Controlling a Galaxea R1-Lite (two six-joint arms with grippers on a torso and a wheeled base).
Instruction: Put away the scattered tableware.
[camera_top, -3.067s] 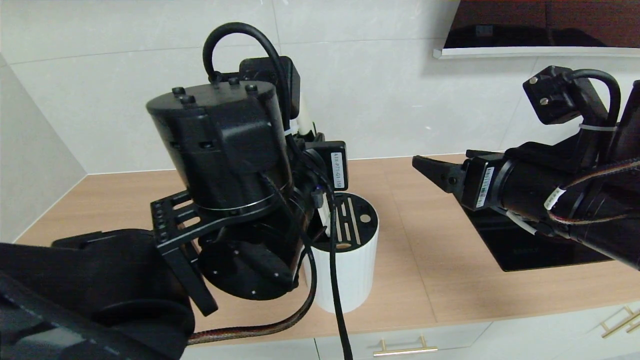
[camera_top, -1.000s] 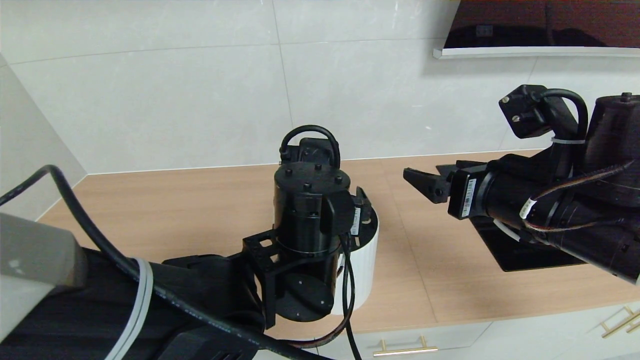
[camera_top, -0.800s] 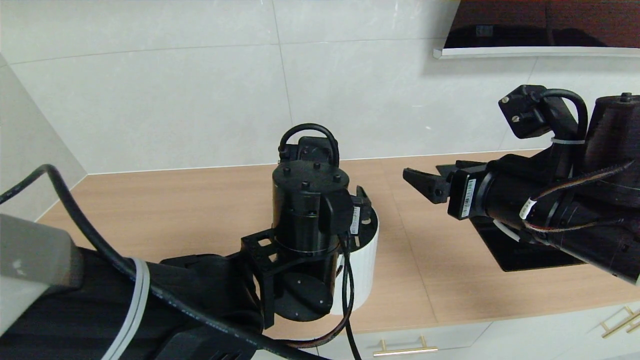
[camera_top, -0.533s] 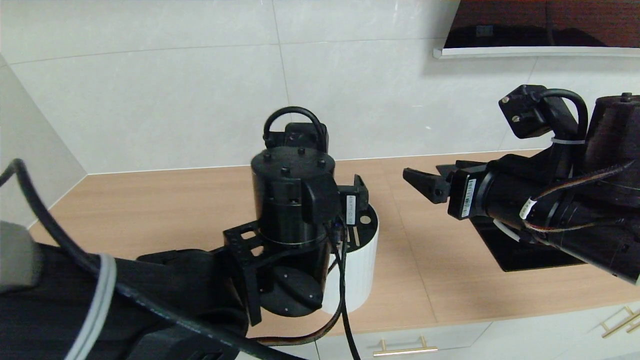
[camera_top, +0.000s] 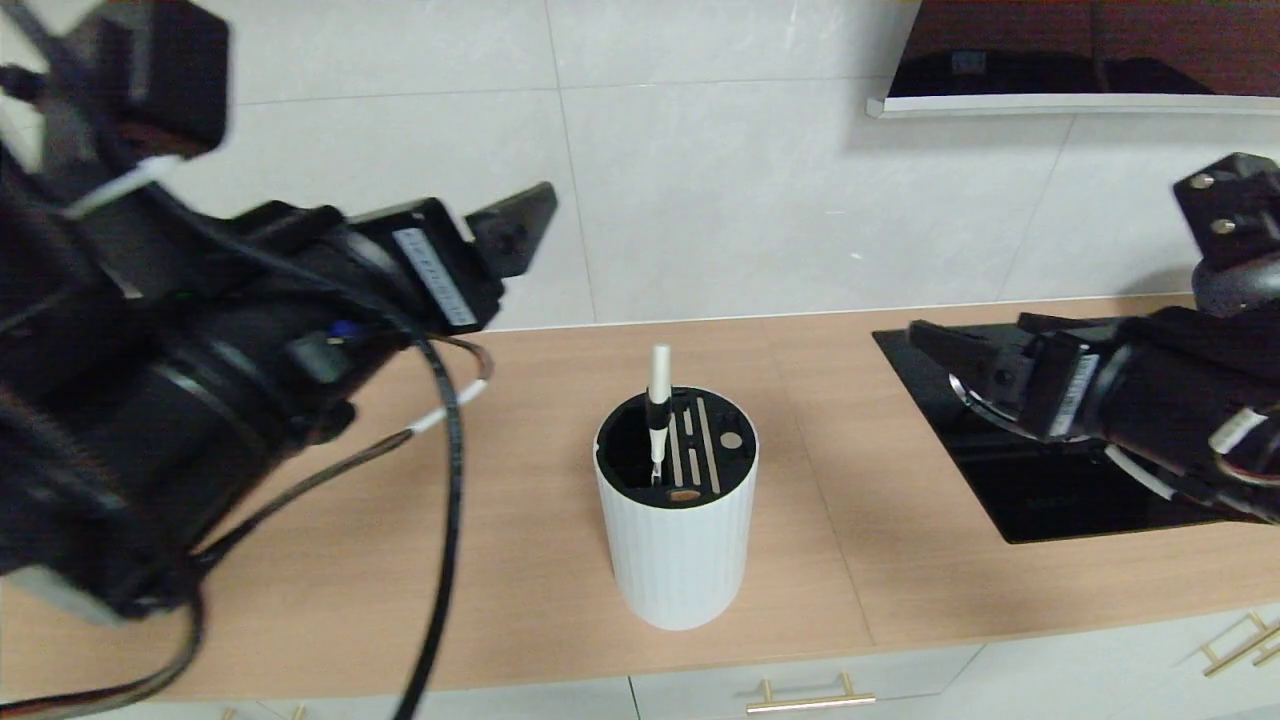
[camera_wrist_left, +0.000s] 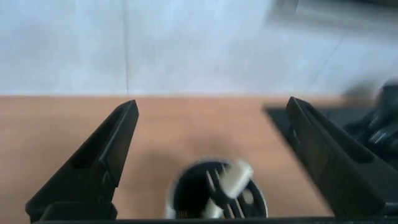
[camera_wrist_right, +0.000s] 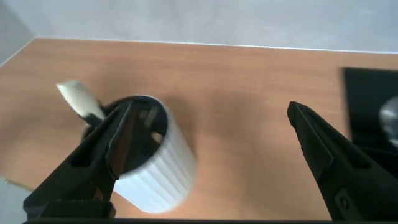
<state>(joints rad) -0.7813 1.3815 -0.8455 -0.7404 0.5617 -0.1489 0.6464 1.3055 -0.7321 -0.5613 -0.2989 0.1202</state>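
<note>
1. Left fingers (camera_wrist_left: 99, 162) are spread wide and hold nothing. They hang high above the counter (camera_top: 300, 520), to the robot's left.
2. Right fingers (camera_wrist_right: 329, 162) are also spread wide and empty. They sit to the robot's right, by the left edge of the black cooktop (camera_top: 1050, 500).
3. The white ribbed holder (camera_top: 680, 545) stands upright on the counter, below and between the two sets of fingers and apart from both. From the left fingers it lies ahead and down. From the right fingers it lies off toward the robot's left.
4. A utensil with a white handle (camera_top: 658, 385) stands nearly upright in the holder, in the open well beside the slots of its black top. The handle sticks up above the rim, and nothing grips it.
5. Progress, as a judgement: this piece counts as put away, with both sets of fingers free of it. Whether more tableware waits elsewhere cannot be told.
6. Writing: none is seen on the holder or the utensil. A white sticker (camera_top: 435, 278) sits behind the left fingers and a second sticker (camera_top: 1063, 395) behind the right fingers. Their print is too small to read.
</note>
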